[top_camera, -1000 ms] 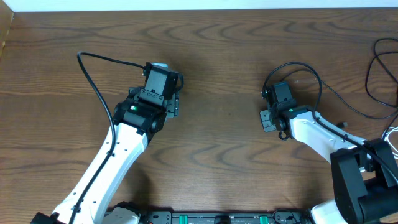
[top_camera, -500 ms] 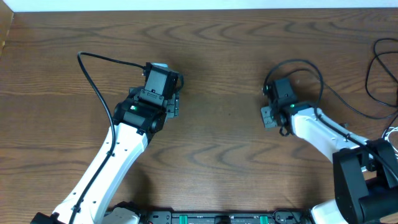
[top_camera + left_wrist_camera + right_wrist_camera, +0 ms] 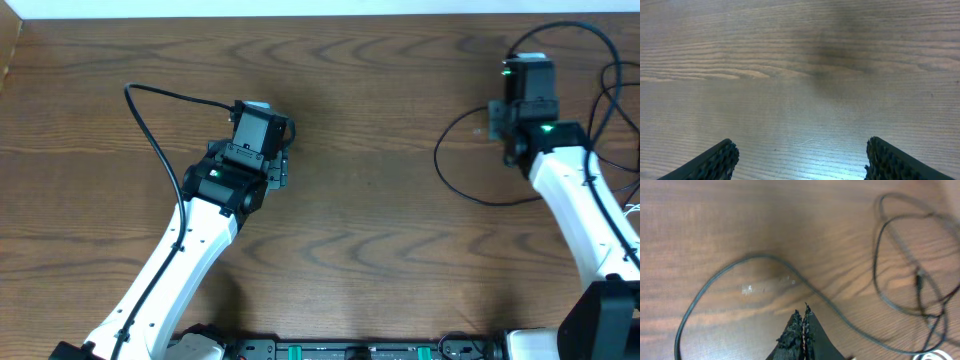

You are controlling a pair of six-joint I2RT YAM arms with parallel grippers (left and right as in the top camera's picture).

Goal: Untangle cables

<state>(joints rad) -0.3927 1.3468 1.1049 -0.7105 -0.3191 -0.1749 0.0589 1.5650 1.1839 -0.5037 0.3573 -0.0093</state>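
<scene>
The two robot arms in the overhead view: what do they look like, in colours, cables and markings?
The left arm and the right arm have white shells with black joints and black wrist housings. A small green light glows near each wrist. A thick black wire arcs beside the left arm. The left gripper and the right gripper have black fingers with knobbly pads.

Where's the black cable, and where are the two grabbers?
black cable [image 3: 757,255], right wrist view, top of its loop
right gripper [image 3: 802,320], right wrist view, closed fingertips
left gripper [image 3: 802,165], left wrist view, gap between open fingers
</scene>
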